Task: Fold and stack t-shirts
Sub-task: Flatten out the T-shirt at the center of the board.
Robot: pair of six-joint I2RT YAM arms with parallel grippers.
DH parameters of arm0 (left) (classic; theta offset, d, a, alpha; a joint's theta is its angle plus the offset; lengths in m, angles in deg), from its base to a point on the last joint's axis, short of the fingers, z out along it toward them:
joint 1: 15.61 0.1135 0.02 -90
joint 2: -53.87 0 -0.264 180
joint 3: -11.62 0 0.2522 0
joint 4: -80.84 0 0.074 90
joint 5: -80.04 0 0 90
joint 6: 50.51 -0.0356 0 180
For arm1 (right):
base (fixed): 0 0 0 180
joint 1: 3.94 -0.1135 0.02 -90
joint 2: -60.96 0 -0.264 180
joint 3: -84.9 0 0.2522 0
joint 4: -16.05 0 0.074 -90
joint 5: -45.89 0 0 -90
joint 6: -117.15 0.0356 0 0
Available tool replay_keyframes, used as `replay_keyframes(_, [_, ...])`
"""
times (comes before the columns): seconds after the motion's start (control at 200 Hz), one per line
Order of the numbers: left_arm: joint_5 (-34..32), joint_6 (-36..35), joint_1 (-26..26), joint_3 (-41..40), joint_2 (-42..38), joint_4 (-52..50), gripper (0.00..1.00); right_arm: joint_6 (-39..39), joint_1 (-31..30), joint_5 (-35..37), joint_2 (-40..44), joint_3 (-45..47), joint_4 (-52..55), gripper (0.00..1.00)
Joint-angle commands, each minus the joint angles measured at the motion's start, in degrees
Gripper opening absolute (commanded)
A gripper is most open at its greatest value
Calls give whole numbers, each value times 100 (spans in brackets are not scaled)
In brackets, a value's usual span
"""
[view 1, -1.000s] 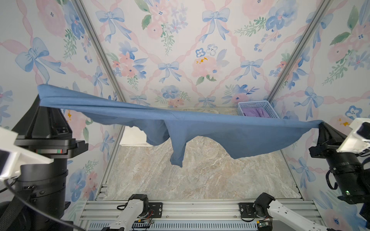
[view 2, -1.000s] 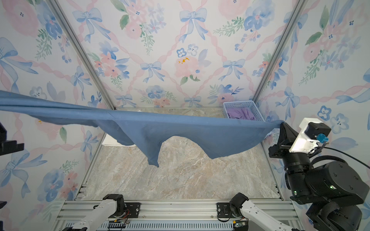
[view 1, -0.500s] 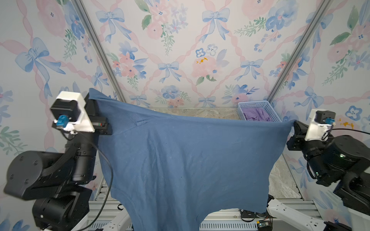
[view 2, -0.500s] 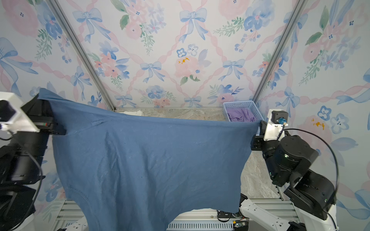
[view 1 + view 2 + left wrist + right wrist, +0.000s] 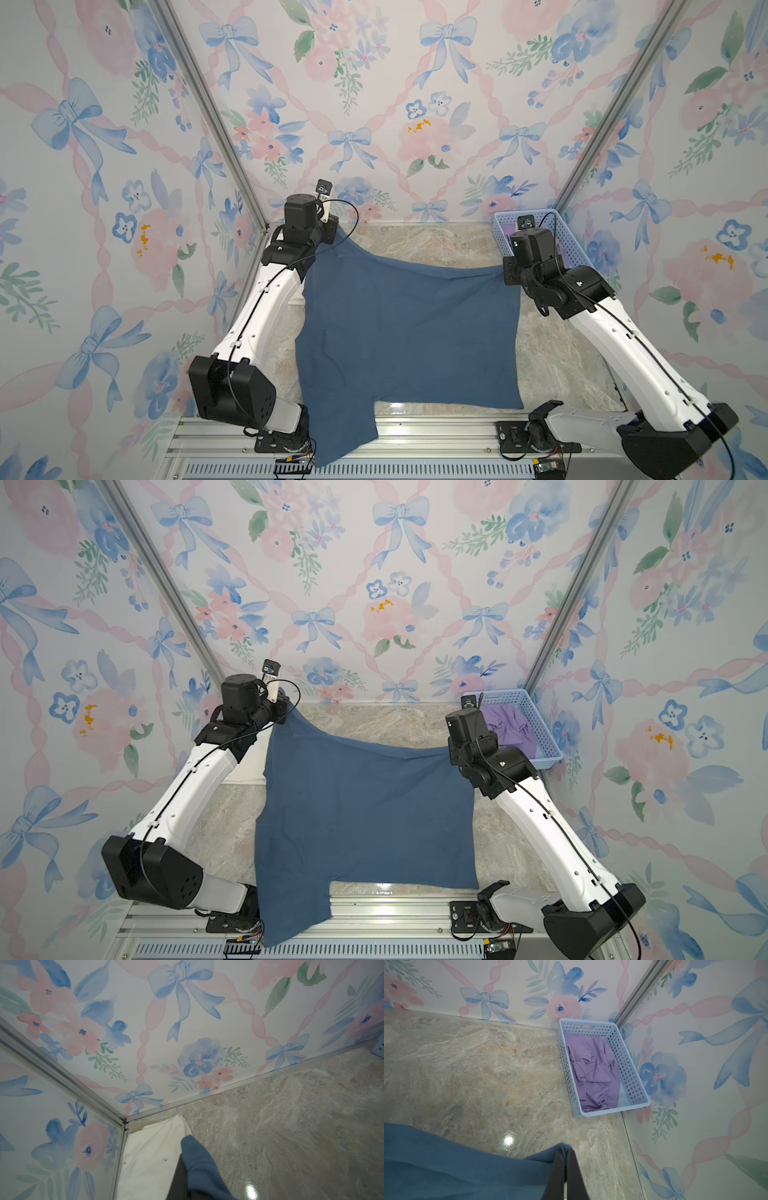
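Two far corners of the blue shirt (image 5: 407, 332) (image 5: 365, 812) are pinched and held above the bench (image 5: 561, 361), so its far hem sags in a shallow curve between them. From there the cloth slopes down over the middle of the bench and spreads out broad and mostly smooth. At about 7 o'clock one flap runs past the near edge and lies over the metal rail (image 5: 436, 432). The left pincer (image 5: 336, 233), at about 11 o'clock, is closed tight on its corner. In the left wrist view the blue cloth wraps over one dark finger (image 5: 179, 1176). The right pincer (image 5: 564, 1153) (image 5: 505, 274), at about 2 o'clock, is likewise clamped on the opposite corner, its two fingers pressed together with the cloth caught between them. The white shirt (image 5: 149, 1157) (image 5: 249, 771) lies flat at about 10 o'clock in the far left corner, tucked against the side wall and partly hidden under the left arm in both top views. At about 1 o'clock, in the far right corner, a pale blue perforated basket (image 5: 591, 1113) (image 5: 540, 729) stands against the walls with a crumpled purple cloth (image 5: 593, 1072) (image 5: 509, 729) inside.
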Motion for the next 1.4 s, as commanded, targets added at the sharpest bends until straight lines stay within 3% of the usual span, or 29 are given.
replay_keyframes(0.0, [292,279,99,309,496,425,0,237,355,-417,-221,-47,-531,0])
replay_keyframes(0.32, [236,476,171,978,1682,519,0,286,1180,-1075,-1500,-345,-1121,0])
replay_keyframes(0.635, [312,668,146,1537,2504,533,0,257,1491,-1085,-2911,-839,-1781,0])
replay_keyframes(1.13, [144,985,180,2761,3873,537,0,148,1747,-1311,-5562,-3878,-1613,0])
replay_keyframes(1.15, [114,1011,180,2848,3952,542,0,148,1755,-1313,-5661,-4040,-1557,4])
replay_keyframes(1.19, [62,1040,180,3013,4117,542,0,140,1756,-1303,-5856,-4317,-1463,21])
replay_keyframes(1.26, [32,1077,180,3311,4394,530,0,143,1752,-1306,-6127,-4676,-1339,70])
replay_keyframes(1.275, [47,1089,180,3372,4454,533,0,143,1744,-1306,-6151,-4702,-1332,76])
replay_keyframes(1.285, [54,1087,180,3420,4496,533,4,147,1731,-1304,-6175,-4718,-1353,84])
replay_keyframes(1.34, [72,1095,175,3569,4654,526,32,130,1698,-1291,-6144,-4607,-1520,99])
replay_keyframes(1.395, [-4,1167,172,3615,4737,533,56,100,1624,-1277,-5955,-4259,-1803,99])
